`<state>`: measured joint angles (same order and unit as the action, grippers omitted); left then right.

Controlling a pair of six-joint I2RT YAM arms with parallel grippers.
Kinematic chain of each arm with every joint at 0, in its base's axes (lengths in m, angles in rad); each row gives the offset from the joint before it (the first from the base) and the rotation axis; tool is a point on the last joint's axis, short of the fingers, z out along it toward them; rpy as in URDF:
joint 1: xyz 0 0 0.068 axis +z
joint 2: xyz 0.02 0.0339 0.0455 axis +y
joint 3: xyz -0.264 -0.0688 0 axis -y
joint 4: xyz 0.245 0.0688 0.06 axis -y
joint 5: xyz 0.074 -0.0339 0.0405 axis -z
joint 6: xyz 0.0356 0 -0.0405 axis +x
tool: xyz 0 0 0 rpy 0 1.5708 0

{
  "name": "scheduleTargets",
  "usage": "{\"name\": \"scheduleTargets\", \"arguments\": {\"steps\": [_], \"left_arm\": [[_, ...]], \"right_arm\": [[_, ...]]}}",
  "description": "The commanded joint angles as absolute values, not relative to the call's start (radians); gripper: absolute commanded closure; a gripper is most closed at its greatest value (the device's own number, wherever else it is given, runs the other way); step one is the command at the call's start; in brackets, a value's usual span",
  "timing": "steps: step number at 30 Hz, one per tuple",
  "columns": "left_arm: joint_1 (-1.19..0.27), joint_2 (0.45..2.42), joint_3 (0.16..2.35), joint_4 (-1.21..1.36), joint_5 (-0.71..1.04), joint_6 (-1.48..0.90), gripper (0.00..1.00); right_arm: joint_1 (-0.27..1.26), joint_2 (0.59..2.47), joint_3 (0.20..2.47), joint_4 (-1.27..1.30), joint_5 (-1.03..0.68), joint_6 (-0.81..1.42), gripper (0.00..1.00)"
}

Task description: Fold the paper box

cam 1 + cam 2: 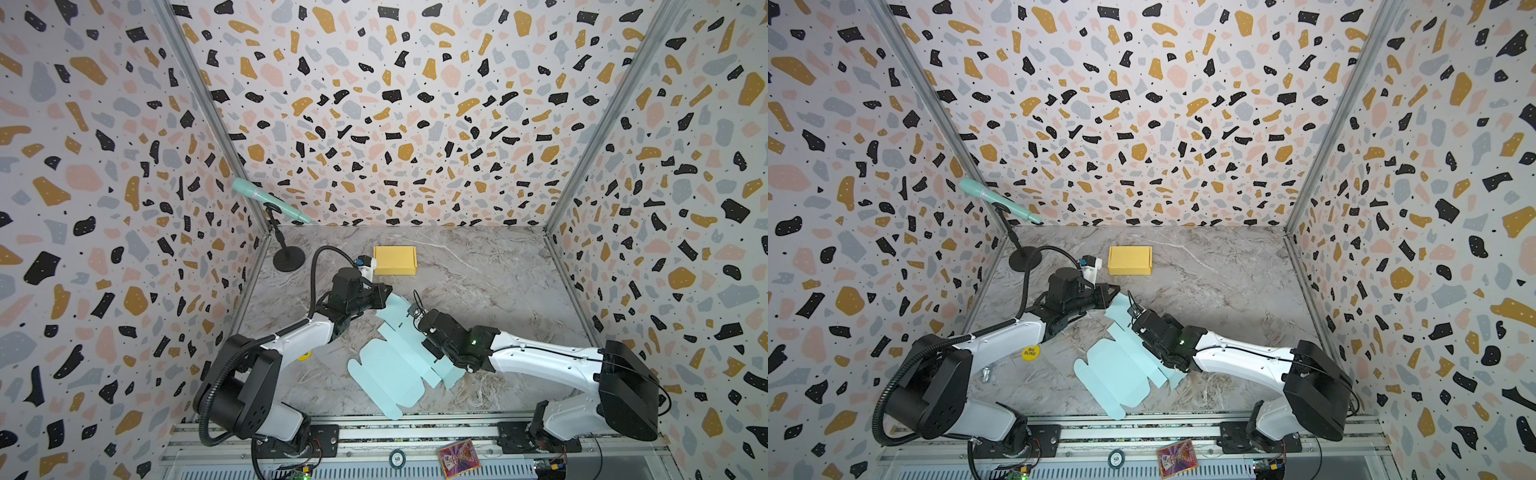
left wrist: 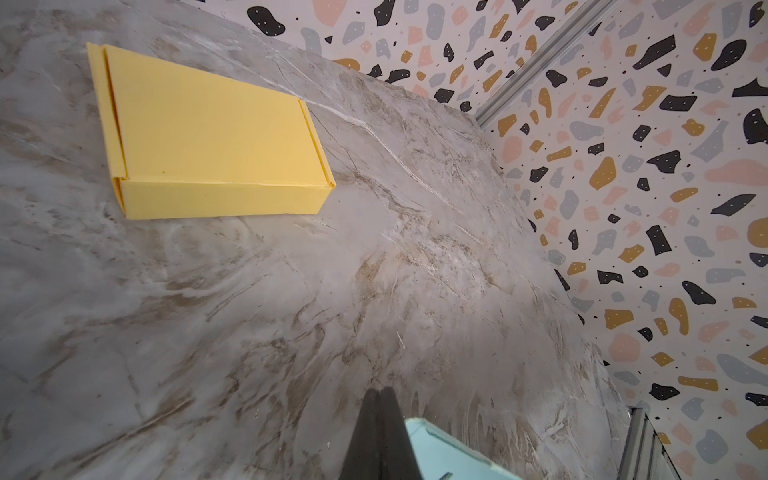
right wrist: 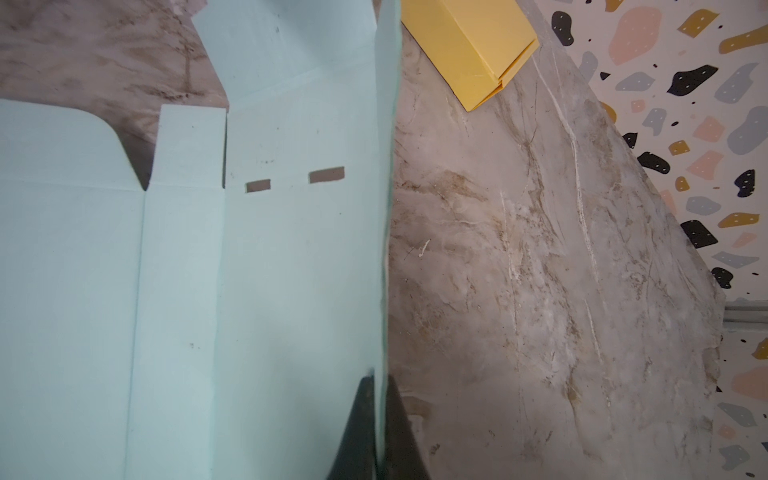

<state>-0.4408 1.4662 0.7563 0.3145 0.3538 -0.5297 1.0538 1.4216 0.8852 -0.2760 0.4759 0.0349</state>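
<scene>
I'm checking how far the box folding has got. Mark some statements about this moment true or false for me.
1. The right hand pinches an edge of the light blue box blank. True.
2. The blank is fully assembled. False: it lies mostly flat and unfolded on the marble table, with only the pinched edge raised.
3. The yellow box at the back is folded shut. True.
4. The left hand is wide open. False: its fingers are pressed together.
5. The microphone lies on the blank. False: it sits on its stand in the table's back left corner.
</scene>
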Motion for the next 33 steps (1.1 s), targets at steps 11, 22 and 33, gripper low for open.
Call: {"name": "scheduleTargets", "arguments": {"steps": [11, 22, 33], "left_arm": [[-0.506, 1.487, 0.843, 0.229, 0.346, -0.475, 1.0], [-0.525, 1.471, 0.826, 0.153, 0.386, -0.46, 1.0], [-0.572, 1.366, 0.762, 0.12, 0.379, -0.488, 1.0]], "right_arm": [[1.057, 1.394, 0.89, -0.267, 0.461, 0.017, 1.0], [1.066, 1.367, 0.911, -0.26, 0.462, -0.045, 1.0], [1.074, 1.361, 0.909, -0.259, 0.502, -0.057, 1.0]]}}
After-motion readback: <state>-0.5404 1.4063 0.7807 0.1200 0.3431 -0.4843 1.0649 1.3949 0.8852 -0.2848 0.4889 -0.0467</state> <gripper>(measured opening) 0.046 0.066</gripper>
